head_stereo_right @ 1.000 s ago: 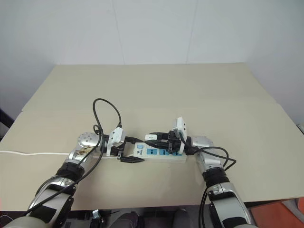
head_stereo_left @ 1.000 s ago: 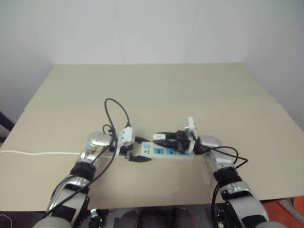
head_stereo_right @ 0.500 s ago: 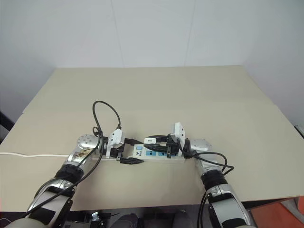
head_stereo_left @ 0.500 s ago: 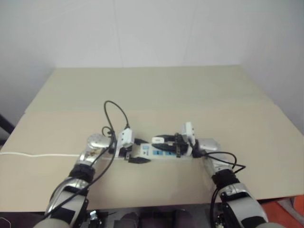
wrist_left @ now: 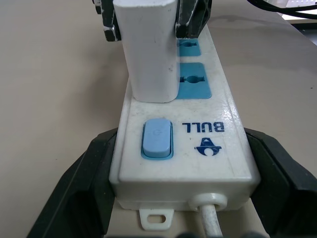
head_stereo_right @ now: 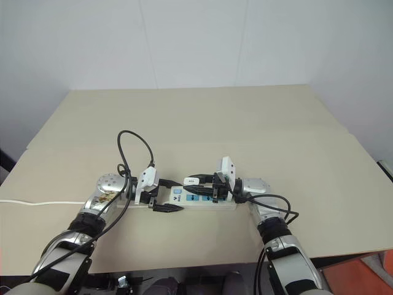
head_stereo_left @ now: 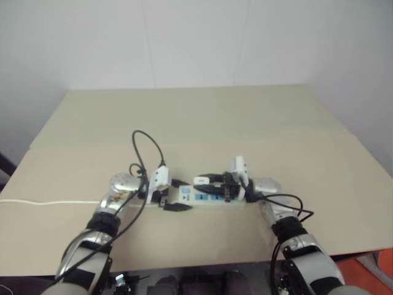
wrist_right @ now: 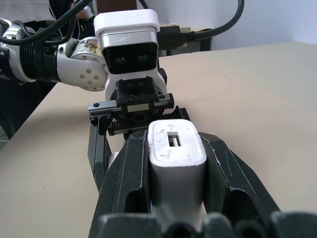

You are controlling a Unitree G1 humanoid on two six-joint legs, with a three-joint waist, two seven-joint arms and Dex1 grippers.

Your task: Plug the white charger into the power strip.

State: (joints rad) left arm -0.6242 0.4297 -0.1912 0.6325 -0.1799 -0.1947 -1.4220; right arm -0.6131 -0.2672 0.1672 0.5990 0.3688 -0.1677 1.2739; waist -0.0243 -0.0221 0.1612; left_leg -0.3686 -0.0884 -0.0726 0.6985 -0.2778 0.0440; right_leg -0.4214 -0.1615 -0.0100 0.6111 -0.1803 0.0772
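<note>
White charger (wrist_left: 148,52) pinched in right gripper (wrist_right: 173,163), standing on power strip (wrist_left: 183,148) at frame centre; left gripper (wrist_left: 183,198) clamps the strip's switch end.

Beige table (head_stereo_right: 245,123), a seam line crossing its width. Power strip (head_stereo_right: 206,203) lies flat near the front edge, long axis running left to right. Its thin white cord (head_stereo_right: 37,202) trails leftward off the table.

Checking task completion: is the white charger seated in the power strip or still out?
Seated. The white charger stands upright against the power strip, with no prongs visible.
</note>
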